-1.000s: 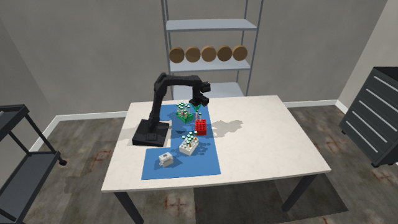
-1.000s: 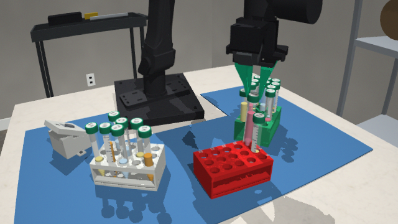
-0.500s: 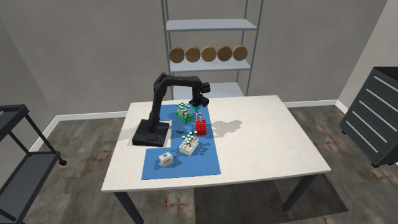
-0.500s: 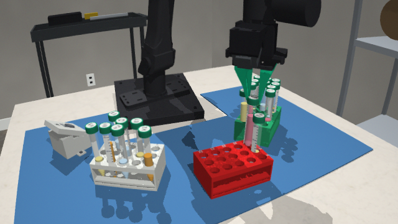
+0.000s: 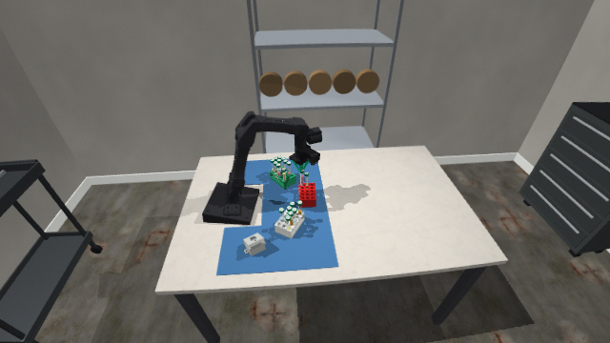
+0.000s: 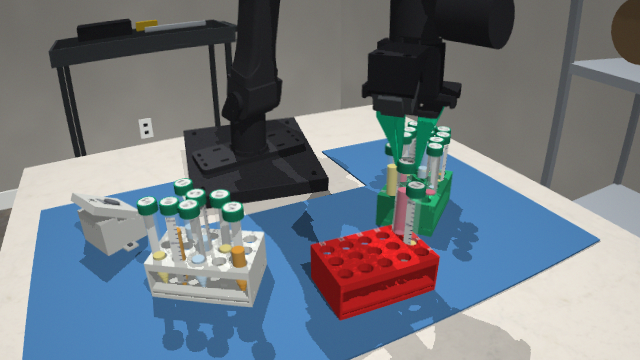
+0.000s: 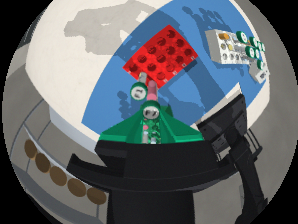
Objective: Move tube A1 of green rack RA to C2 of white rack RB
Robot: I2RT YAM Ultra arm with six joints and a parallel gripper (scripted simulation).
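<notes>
My gripper (image 6: 406, 161) (image 5: 301, 166) (image 7: 151, 112), with green fingers, hangs over the red rack on its side nearest the green source rack. It is shut on the green cap of a 15 mL tube (image 6: 406, 167) (image 7: 152, 111), which stands upright. The tube's lower part is hidden, so I cannot tell whether its tip is in a well. Several other capped tubes stand in the green rack. The white destination rack (image 6: 252, 260) (image 5: 292, 227) (image 7: 222, 42) holds several tubes and stands well to the side.
The red rack (image 6: 350, 290) (image 5: 308, 194) (image 7: 162, 52) stands between the two racks, with one capped tube (image 6: 404, 215) in a well near my gripper. The white DONE button box (image 6: 102, 227) (image 5: 253, 243) stands beyond the white rack. All of these stand on the blue mat (image 6: 500, 220) (image 5: 286, 257).
</notes>
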